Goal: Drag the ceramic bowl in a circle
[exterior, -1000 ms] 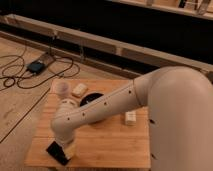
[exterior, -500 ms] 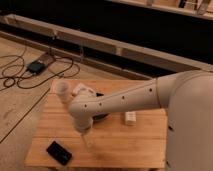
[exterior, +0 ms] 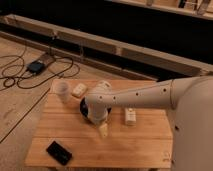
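Observation:
The ceramic bowl (exterior: 85,109) is a black round dish in the middle of the wooden table (exterior: 140,142). Only its left edge and a bit of its right edge show, because my white arm's wrist (exterior: 100,105) covers the rest. My gripper (exterior: 103,131) points down just in front of the bowl, at its near rim. It stands open with nothing between its fingers. Whether it touches the rim I cannot tell.
A pale translucent cup (exterior: 62,91) and a small tan box (exterior: 79,90) stand at the back left. A small white block (exterior: 130,116) lies right of the bowl. A flat black slab (exterior: 59,152) lies at the front left corner. Cables and an adapter (exterior: 36,66) lie on the floor.
My arm has swung from the front left corner, by the black slab, toward the table's centre. The gripper now hangs at the bowl's near side. The bowl has not visibly moved.

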{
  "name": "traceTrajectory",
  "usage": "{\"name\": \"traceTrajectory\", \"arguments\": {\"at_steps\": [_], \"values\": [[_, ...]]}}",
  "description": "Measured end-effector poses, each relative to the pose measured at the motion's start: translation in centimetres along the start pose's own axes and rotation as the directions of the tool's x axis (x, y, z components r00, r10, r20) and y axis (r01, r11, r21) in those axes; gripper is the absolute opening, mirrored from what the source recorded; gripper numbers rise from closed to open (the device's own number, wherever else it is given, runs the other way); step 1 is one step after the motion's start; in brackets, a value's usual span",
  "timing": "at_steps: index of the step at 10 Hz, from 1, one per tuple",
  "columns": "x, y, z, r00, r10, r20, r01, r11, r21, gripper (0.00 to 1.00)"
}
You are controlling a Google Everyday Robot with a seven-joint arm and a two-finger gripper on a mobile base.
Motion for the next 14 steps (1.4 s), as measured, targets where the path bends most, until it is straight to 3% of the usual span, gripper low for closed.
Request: {"name": "traceTrajectory", "arguments": {"at_steps": [4,9,14], "values": [[-3.4,-1.3,2.2,0.999,0.027,0.045,-0.03,0.997,0.072,0.8],[-3.4,-3.1,4.2,0.997,0.056,0.053,-0.062,0.991,0.117,0.78],[-3.1,-5.1,3.5,0.992,0.107,0.066,-0.112,0.991,0.078,0.28]]}}
